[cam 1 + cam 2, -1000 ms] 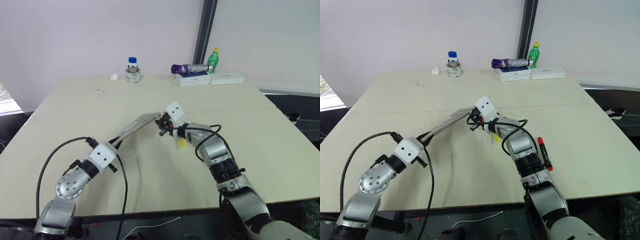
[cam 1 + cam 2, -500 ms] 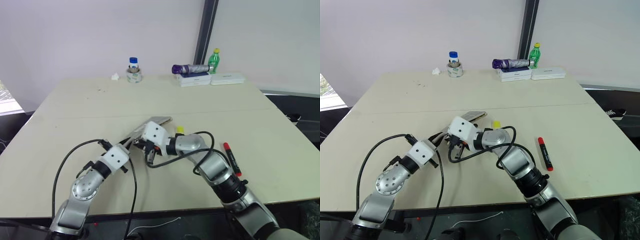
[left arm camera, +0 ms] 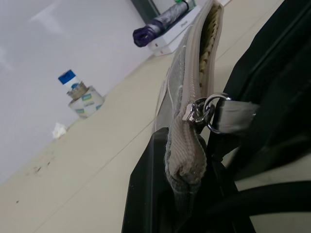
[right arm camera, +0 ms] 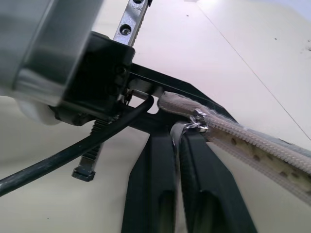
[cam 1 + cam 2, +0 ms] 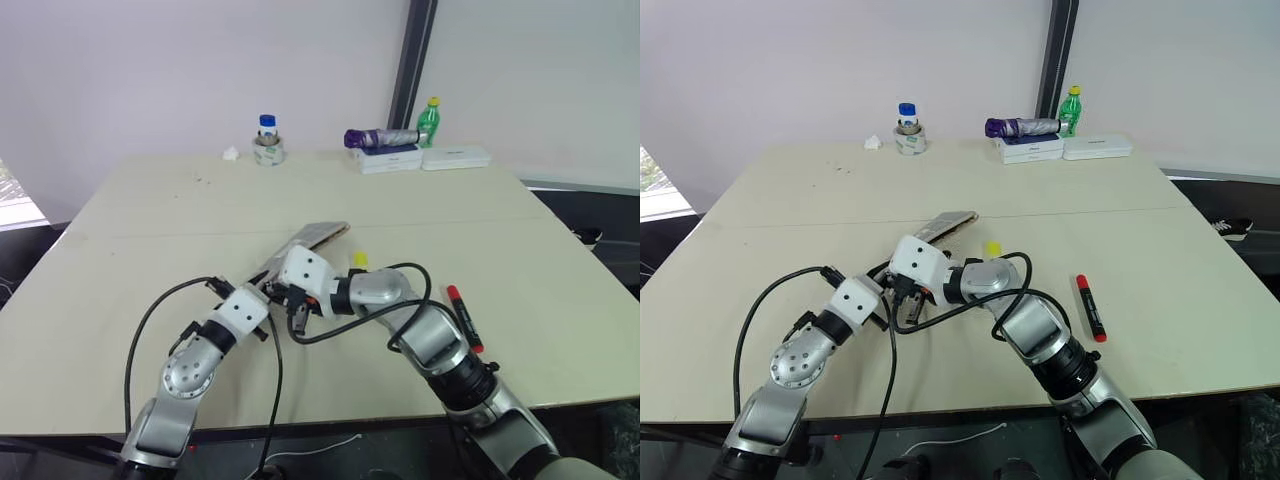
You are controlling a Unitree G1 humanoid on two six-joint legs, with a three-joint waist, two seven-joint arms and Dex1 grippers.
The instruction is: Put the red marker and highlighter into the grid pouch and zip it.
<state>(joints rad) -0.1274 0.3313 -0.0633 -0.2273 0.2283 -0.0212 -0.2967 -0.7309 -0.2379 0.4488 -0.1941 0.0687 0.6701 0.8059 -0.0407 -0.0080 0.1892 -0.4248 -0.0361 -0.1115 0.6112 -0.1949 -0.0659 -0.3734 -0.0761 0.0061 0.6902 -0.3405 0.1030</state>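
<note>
- We pinch the near end of the grid pouch (image 5: 300,248) in the closed left gripper (image 3: 187,194), holding it raised at the table's middle.
- Our right gripper (image 4: 178,145) has its fingers closed on the zipper pull tab (image 4: 176,132).
- The red marker (image 5: 1088,306) lies on the table to the right; the highlighter (image 5: 992,247) sits beside the pouch.
- Neither pen is inside, so the opening step is in hand; next, let go of the tab and reach for the highlighter.
</note>
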